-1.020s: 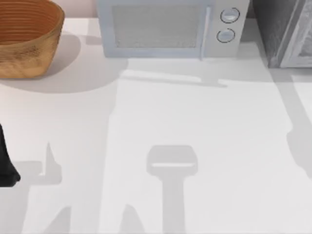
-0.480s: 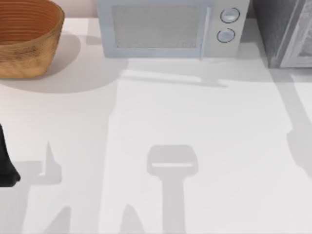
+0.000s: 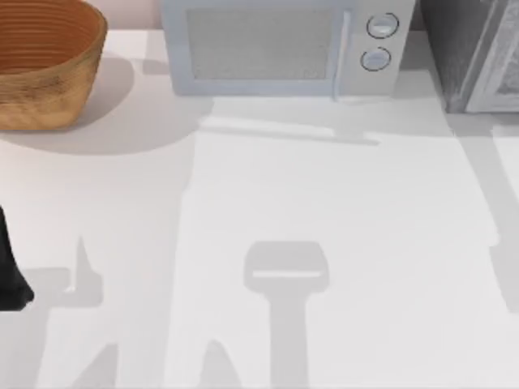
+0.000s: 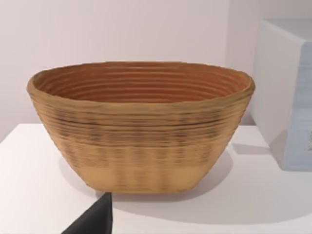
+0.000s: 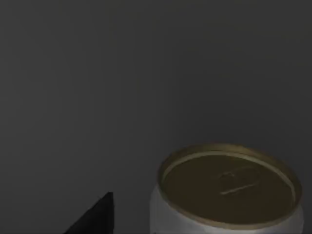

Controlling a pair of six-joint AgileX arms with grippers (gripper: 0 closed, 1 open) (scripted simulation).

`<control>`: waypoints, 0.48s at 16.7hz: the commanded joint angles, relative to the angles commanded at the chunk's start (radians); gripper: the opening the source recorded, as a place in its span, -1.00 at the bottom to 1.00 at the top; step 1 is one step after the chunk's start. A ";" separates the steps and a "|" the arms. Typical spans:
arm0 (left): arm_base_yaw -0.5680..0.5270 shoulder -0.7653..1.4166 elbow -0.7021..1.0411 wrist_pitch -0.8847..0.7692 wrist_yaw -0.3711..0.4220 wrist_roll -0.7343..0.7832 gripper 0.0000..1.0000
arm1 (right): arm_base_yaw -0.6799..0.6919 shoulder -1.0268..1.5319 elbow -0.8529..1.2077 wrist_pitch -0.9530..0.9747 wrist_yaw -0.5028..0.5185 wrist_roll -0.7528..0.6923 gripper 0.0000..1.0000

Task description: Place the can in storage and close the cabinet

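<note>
In the right wrist view, which is dark all around, the can point(image 5: 228, 187) stands upright with its gold top facing the camera. A black part of my right gripper point(image 5: 97, 217) shows beside the can, apart from it in the picture. The cabinet point(image 3: 454, 49), a dark grey speckled box with a pale framed door panel point(image 3: 499, 69), stands at the table's far right corner. My left arm point(image 3: 10, 279) is parked at the table's left edge, and a black part of the left gripper point(image 4: 95, 222) shows in front of the basket.
A woven brown basket point(image 3: 45, 69) sits at the far left. A white microwave point(image 3: 276, 44) with two round knobs stands at the back middle, next to the cabinet. An arm's shadow point(image 3: 507, 267) lies on the white table point(image 3: 324, 203) at its right edge.
The shadow at the table's right edge has slid further right and toward the front. The left arm, basket and microwave have not moved.
</note>
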 joint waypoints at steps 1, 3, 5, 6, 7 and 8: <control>0.000 0.000 0.000 0.000 0.000 0.000 1.00 | -0.003 -0.061 -0.080 0.020 -0.004 -0.001 1.00; 0.000 0.000 0.000 0.000 0.000 0.000 1.00 | -0.010 -0.193 -0.257 0.063 -0.011 -0.002 1.00; 0.000 0.000 0.000 0.000 0.000 0.000 1.00 | -0.017 -0.341 -0.453 0.112 -0.020 -0.003 1.00; 0.000 0.000 0.000 0.000 0.000 0.000 1.00 | -0.021 -0.419 -0.557 0.138 -0.025 -0.004 1.00; 0.000 0.000 0.000 0.000 0.000 0.000 1.00 | -0.025 -0.499 -0.664 0.164 -0.030 -0.005 1.00; 0.000 0.000 0.000 0.000 0.000 0.000 1.00 | -0.029 -0.580 -0.772 0.191 -0.034 -0.006 1.00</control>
